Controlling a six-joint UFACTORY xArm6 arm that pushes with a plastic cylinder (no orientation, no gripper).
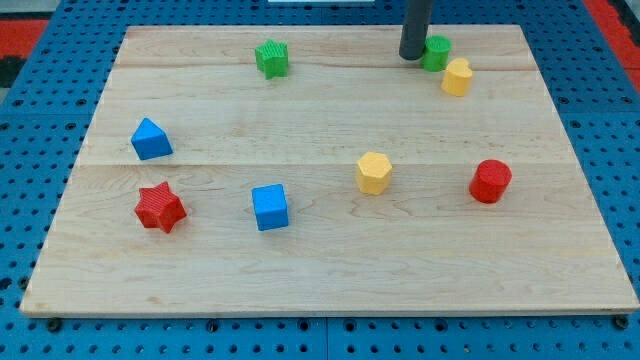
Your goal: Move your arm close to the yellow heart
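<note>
The yellow heart lies near the view's top right on the wooden board. My tip is at the top, just left of a green block that it touches or nearly touches. The tip is a short way up and to the left of the yellow heart, with the green block between them.
A green star sits at top left of centre. A blue triangle and a red star are at the left. A blue cube, a yellow hexagon and a red cylinder lie across the middle.
</note>
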